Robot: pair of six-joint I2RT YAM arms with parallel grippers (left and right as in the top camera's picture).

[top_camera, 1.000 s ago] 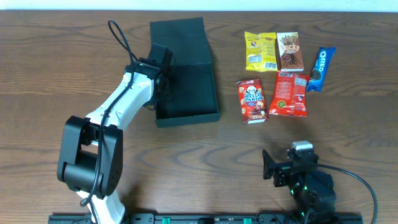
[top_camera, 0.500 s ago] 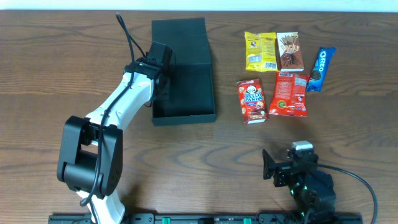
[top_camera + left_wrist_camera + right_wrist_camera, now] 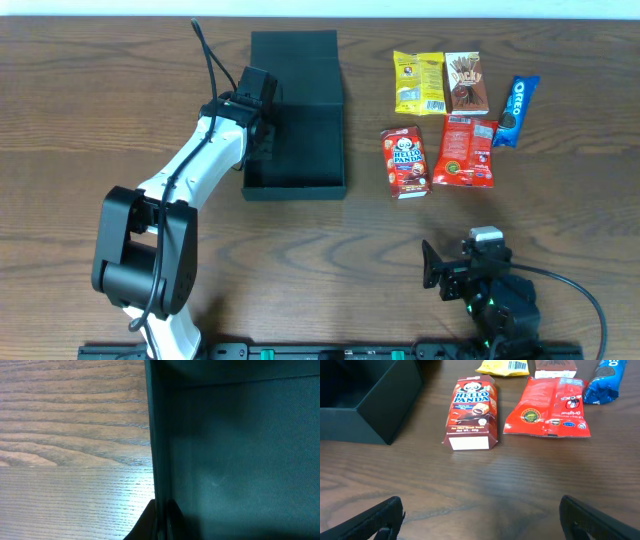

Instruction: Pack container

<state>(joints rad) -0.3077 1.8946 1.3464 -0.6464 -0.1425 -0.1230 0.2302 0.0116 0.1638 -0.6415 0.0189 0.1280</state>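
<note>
Container [image 3: 305, 150] sits open, its left wall pinched by left tool [image 3: 259, 128]; right tool [image 3: 481, 513] spread, well apart.

Worktop [image 3: 80, 120]: dark brown wood, long grain running L–R, fills nearly the whole overhead view. Thin pale strip [image 3: 320, 7] along far edge at top of frame; can't tell if wall or sth else. Black rail [image 3: 300, 352] w/ small green bits along near edge. Light soft & even, shadows faint. Left wrist view: pale sheen [image 3: 100, 495] on the wood, grain v. clear.
</note>
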